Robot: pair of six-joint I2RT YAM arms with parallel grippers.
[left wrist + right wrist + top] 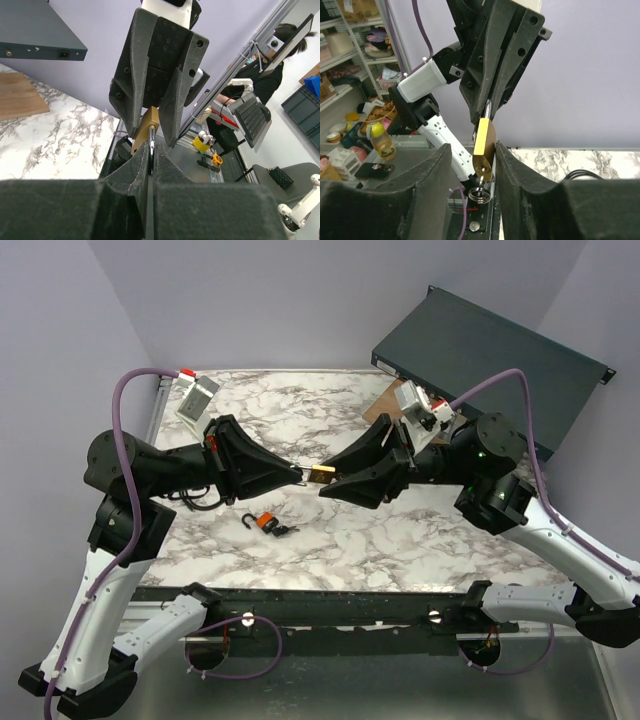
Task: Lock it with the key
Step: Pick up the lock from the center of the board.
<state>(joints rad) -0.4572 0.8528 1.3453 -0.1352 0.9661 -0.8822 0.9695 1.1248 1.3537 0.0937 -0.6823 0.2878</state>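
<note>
Nearest me, a small orange padlock point(266, 523) lies on the marble table point(400, 540), its shackle open. Above it my two arms meet in mid-air. The left gripper point(297, 476) is pinched narrow on the steel shackle point(151, 150). The right gripper point(332, 483) is part open around the brass padlock's body, and a key ring point(479, 194) dangles beneath. To my eye, the way to do this well is to press the shackle straight into the body with both grips firm. A dark box point(490, 350) sits beyond.

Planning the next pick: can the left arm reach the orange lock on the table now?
Probably not yet: the left fingers grip the brass padlock midair, though the orange lock lies uncovered below.
</note>
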